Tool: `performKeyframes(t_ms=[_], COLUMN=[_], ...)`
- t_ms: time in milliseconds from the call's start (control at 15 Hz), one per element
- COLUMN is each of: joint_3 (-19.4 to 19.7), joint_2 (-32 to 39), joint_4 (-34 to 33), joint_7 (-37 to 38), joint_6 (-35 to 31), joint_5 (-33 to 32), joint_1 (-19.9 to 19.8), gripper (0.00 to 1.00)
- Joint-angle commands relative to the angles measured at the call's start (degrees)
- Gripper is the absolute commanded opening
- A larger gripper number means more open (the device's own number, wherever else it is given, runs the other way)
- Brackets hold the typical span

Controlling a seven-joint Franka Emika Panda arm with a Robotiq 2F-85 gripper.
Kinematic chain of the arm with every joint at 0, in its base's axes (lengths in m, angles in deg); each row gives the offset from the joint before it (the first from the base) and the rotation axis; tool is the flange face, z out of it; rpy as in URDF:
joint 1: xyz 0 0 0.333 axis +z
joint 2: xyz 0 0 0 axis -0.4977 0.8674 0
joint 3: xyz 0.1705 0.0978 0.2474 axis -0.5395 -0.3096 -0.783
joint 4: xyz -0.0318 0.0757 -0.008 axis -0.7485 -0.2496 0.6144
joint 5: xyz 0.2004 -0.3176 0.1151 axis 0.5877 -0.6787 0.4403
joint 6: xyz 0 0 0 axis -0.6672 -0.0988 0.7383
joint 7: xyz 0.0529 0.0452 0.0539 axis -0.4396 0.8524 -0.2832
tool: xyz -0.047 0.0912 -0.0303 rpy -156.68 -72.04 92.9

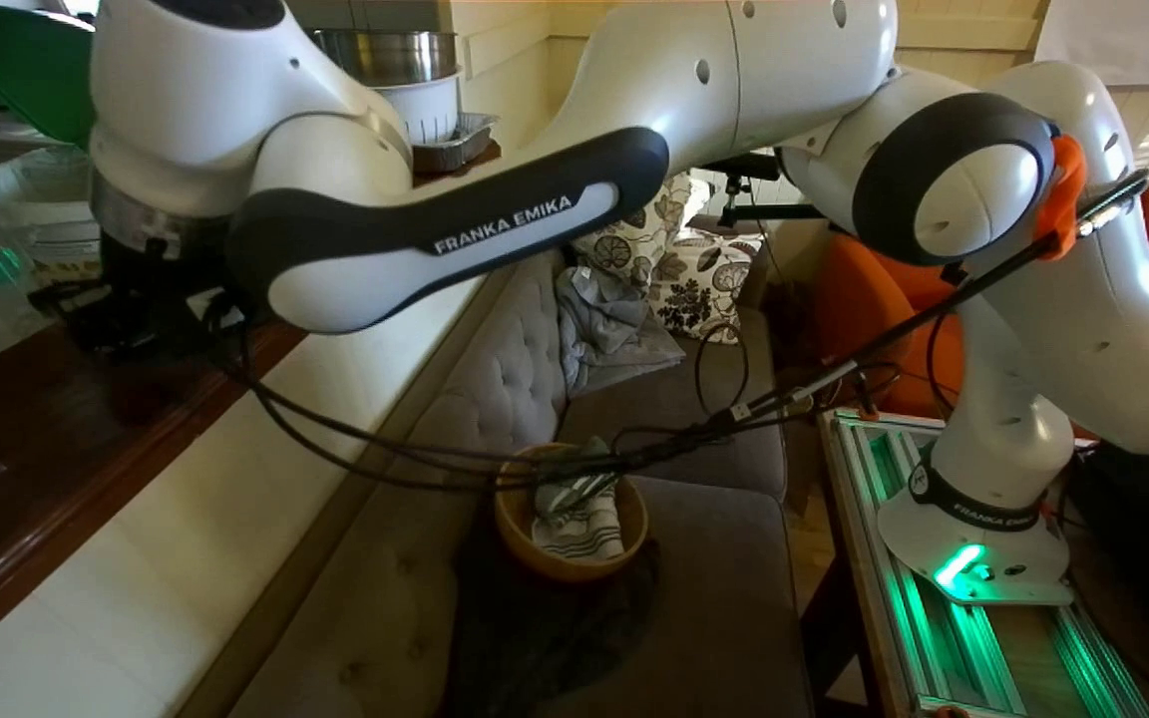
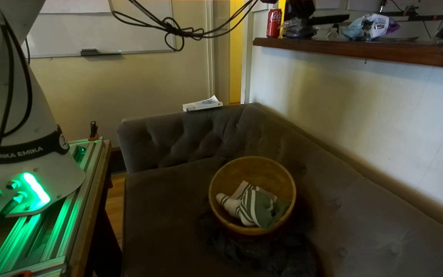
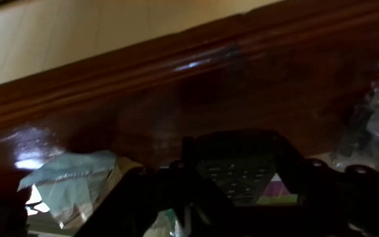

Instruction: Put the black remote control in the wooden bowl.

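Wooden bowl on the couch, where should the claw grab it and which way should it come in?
Take the bowl by its rim, likely coming down from above to pinch it from inside and outside. It sits mouth up, so the rim stands exposed. In an exterior view, the far stretch looks best: the inside there is bare, while the striped cloth lies nearer the camera.

You have the arm (image 1: 734, 75) stretched well out from its base (image 1: 993, 519), bent at the elbow (image 1: 963, 189) and sloping down to the wrist (image 1: 195, 110). Below that, your gripper (image 3: 237, 146) points downward, its dark fingers (image 3: 189, 158) clamped in a hold, tips apart, reaching into the wrist view from the bottom edge.
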Motion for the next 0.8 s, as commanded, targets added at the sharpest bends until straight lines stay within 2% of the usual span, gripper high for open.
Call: performKeyframes(t_ms=[0,333,733], joint_3=[1.81,4.47,6.41], joint_2=[-5.70,-14.16,-29.58], joint_4=[1.84,7.68,23.51], joint_7=[-0.55,-0.20,-2.49], joint_6=[0.27,1.84,11.50], joint_5=[-1.28,-2.68,-10.01], joint_1=[-0.99,-0.81,0.33], gripper=[0.36,0.36,0.36])
